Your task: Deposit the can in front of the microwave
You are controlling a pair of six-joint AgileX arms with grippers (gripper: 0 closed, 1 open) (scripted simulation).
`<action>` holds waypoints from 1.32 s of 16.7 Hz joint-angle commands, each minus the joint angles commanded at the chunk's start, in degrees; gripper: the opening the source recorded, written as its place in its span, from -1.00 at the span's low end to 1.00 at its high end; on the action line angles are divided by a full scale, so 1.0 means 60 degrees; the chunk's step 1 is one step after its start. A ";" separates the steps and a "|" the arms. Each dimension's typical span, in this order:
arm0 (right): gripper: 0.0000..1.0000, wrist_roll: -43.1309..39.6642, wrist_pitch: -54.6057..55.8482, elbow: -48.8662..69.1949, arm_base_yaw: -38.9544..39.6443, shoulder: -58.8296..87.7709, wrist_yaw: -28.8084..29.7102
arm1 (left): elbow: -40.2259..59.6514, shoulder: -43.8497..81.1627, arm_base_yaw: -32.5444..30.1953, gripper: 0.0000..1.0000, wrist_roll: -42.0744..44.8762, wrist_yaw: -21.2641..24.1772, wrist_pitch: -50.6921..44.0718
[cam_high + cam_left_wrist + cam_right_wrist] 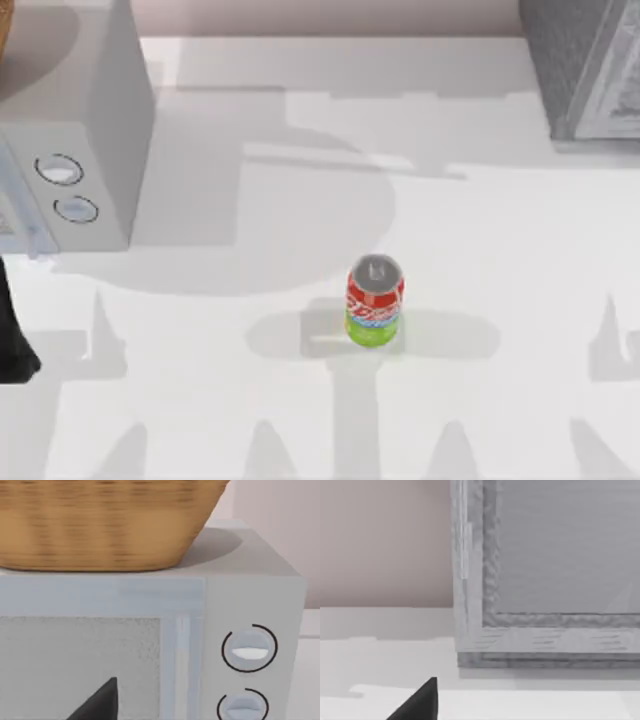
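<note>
The can stands upright near the middle of the white table, red above and lime-green below, with its silver top showing. The pale grey microwave sits at the far left, its two round dials on the front face. The left wrist view looks straight at the microwave from close by, with a dark piece of my left gripper low in the picture. My left arm is a black shape at the table's left edge, well left of the can. A dark piece of my right gripper shows in the right wrist view.
A woven basket rests on top of the microwave. A darker speckled-grey box with a light framed panel stands at the back right, and the right wrist view faces this box. Open white tabletop lies between the microwave and the can.
</note>
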 joint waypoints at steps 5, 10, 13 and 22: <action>1.00 0.0000 0.0000 0.0000 0.0000 0.0000 0.0000 | 0.0368 0.0521 -0.0212 1.00 0.0022 0.0004 -0.0362; 1.00 0.0000 0.0000 0.0000 0.0000 0.0000 0.0000 | 0.2259 0.3083 -0.1165 1.00 0.0111 -0.0023 -0.2101; 1.00 0.0000 0.0000 0.0000 0.0000 0.0000 0.0000 | 0.4033 0.5369 -0.1979 1.00 0.0171 -0.0054 -0.3620; 1.00 0.0000 0.0000 0.0000 0.0000 0.0000 0.0000 | 1.0997 1.3532 -0.4853 1.00 0.0278 -0.0112 -0.8837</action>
